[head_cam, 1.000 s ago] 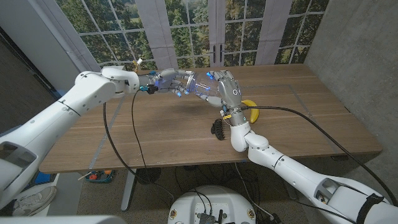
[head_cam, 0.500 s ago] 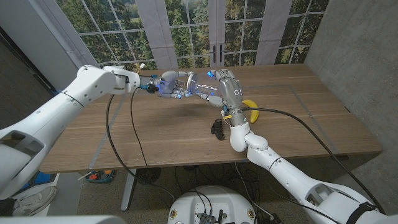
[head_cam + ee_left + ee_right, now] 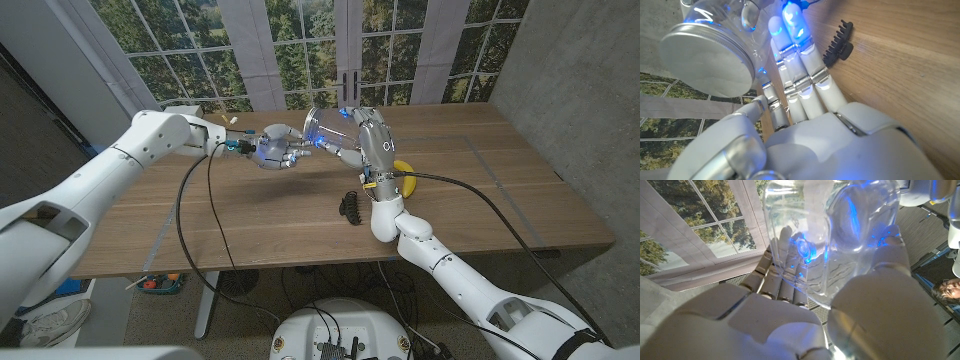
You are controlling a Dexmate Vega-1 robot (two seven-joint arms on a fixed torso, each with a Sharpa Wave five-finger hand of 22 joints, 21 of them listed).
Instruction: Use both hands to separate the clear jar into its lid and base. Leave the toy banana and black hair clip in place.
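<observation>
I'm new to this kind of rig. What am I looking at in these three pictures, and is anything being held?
This is a two-armed robot with human-like hands at a wooden table. The wide picture looks down from its head; the other two come from cameras on its wrists. The right hand holds a clear jar up off the table, its metal lid on. The left hand reaches toward the lid, fingers closed, holding nothing. On the table lie a black hair clip and a yellow toy banana, partly hidden behind the right arm.
</observation>
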